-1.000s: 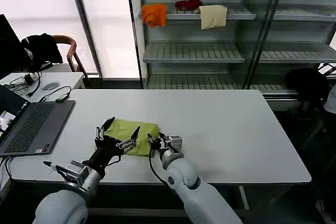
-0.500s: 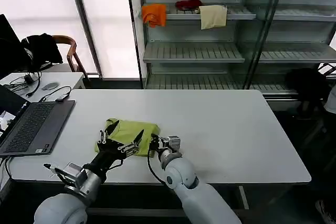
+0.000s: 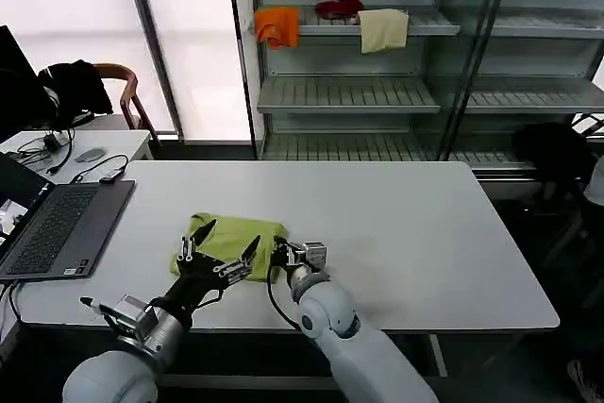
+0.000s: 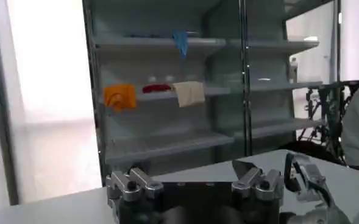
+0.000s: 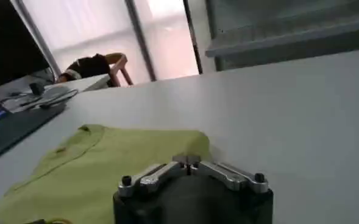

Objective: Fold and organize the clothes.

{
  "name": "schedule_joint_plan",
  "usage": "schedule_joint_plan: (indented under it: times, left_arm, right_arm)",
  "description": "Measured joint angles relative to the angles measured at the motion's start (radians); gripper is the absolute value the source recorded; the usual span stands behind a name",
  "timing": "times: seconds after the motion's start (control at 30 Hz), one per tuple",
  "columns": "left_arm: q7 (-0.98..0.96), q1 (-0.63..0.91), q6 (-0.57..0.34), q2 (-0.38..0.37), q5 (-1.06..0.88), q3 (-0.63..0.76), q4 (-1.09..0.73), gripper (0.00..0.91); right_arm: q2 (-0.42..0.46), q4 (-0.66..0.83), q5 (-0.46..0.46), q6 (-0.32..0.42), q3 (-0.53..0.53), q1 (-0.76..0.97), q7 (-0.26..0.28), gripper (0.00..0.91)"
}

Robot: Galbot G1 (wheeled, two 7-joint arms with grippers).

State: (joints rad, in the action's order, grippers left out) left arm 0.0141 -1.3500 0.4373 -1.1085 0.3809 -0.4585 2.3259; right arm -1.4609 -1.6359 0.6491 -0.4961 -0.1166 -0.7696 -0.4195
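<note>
On white table [image 3: 406, 233], folded T-shirt [image 3: 231, 238], left gripper [image 3: 225, 254] spread above, right gripper [image 3: 280, 254] closed beside, laptop [image 3: 57, 228] left.

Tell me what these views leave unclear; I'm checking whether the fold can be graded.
- T-shirt: near edge hidden in head view by left gripper and right gripper.
- Graphic print: none showing on the T-shirt's visible top.
- T-shirt's near part: cut off by right wrist view's edge and the gripper body.
- Red item on shelf: too small to identify.
</note>
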Motion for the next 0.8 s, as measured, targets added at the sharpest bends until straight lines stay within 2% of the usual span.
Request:
schedule_joint_plan:
  times: [0.1,0.13,0.17,0.2,0.63,0.7,0.73,0.77,0.8]
  left_arm:
    - [0.0,0.0,0.0,-0.001,0.0,0.001,0.003,0.907]
    - [0.0,0.0,0.0,-0.001,0.001,0.001,0.003,0.907]
    - [0.0,0.0,0.0,-0.002,0.001,0.002,0.003,0.907]
    - [0.001,0.0,0.0,-0.002,0.001,0.003,0.003,0.907]
    - [0.004,-0.012,0.0,-0.001,-0.003,-0.005,0.006,0.907]
    - [0.004,-0.012,0.0,-0.002,-0.003,-0.005,0.006,0.907]
    - [0.004,-0.012,-0.001,-0.002,-0.003,-0.005,0.006,0.907]
    - [0.004,-0.012,-0.001,-0.003,-0.003,-0.005,0.006,0.907]
    - [0.004,-0.012,-0.002,-0.003,-0.003,-0.005,0.005,0.907]
  right_arm:
    - [0.013,-0.007,-0.002,0.0,0.004,-0.005,0.003,0.0]
    - [0.017,-0.008,-0.003,0.001,0.005,-0.007,0.004,0.04]
    - [0.019,-0.009,-0.002,0.002,0.006,-0.009,0.006,0.363]
    - [0.02,-0.013,-0.002,0.003,0.008,-0.012,0.008,0.907]
    - [0.027,-0.024,0.023,0.042,0.01,-0.038,0.095,0.907]
    - [0.024,-0.017,0.024,0.046,0.01,-0.043,0.1,0.776]
    - [0.023,-0.013,0.025,0.048,0.009,-0.045,0.102,0.584]
    - [0.022,-0.01,0.026,0.05,0.01,-0.047,0.105,0.544]
    - [0.02,-0.006,0.026,0.053,0.011,-0.049,0.106,0.443]
